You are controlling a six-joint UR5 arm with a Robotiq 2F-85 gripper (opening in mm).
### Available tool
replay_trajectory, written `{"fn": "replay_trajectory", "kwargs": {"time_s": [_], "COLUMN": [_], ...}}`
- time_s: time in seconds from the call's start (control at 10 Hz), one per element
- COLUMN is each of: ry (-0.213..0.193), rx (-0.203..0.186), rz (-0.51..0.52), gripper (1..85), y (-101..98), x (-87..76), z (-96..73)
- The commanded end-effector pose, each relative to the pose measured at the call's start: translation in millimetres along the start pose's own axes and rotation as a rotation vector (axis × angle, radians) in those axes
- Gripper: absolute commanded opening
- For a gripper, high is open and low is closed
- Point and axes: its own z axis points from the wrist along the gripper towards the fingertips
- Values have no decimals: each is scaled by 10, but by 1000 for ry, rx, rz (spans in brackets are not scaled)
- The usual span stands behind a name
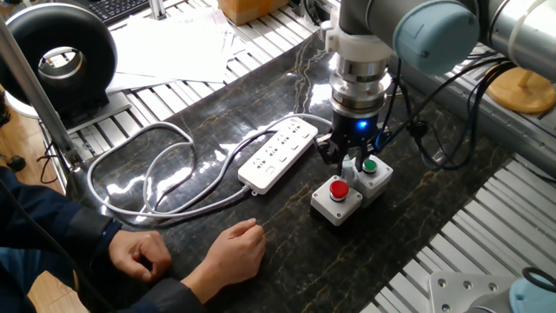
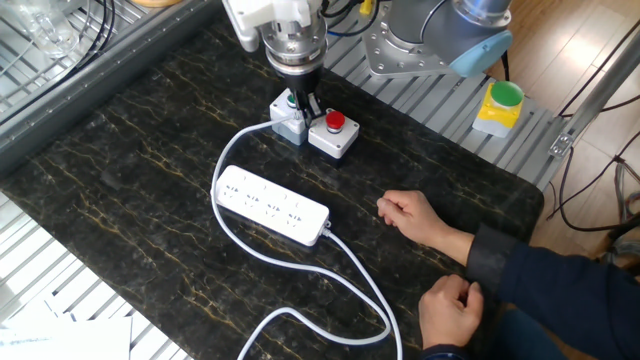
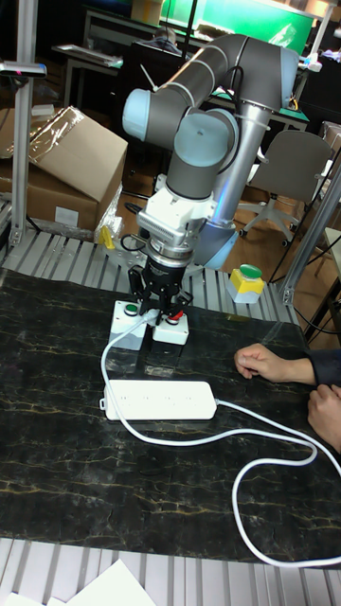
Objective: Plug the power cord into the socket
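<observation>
The power cord lies in loose pale loops on the dark table, and it also shows as the cord and the cord. One end rises from the left of the power strip to my gripper. The gripper hangs just above two push-button boxes and is shut on the cord's white plug. The sockets sit in the long white power strip, which lies flat beside the gripper. The same strip and strip is apart from the fingers.
A grey box with a red button and one with a green button stand under the gripper. A person's hands rest on the table near the strip. A yellow box with a green button sits on the rail.
</observation>
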Motion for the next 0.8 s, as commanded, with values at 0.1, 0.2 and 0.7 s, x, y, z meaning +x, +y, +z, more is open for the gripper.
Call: {"fn": "replay_trajectory", "kwargs": {"time_s": [0.1, 0.2, 0.7], "ry": [-1, 2, -65], "rx": [-14, -17, 51], "rz": [11, 13, -284], "gripper": [113, 17, 17], "y": [99, 140, -194], "x": [18, 33, -218], "z": [-19, -61, -509]}}
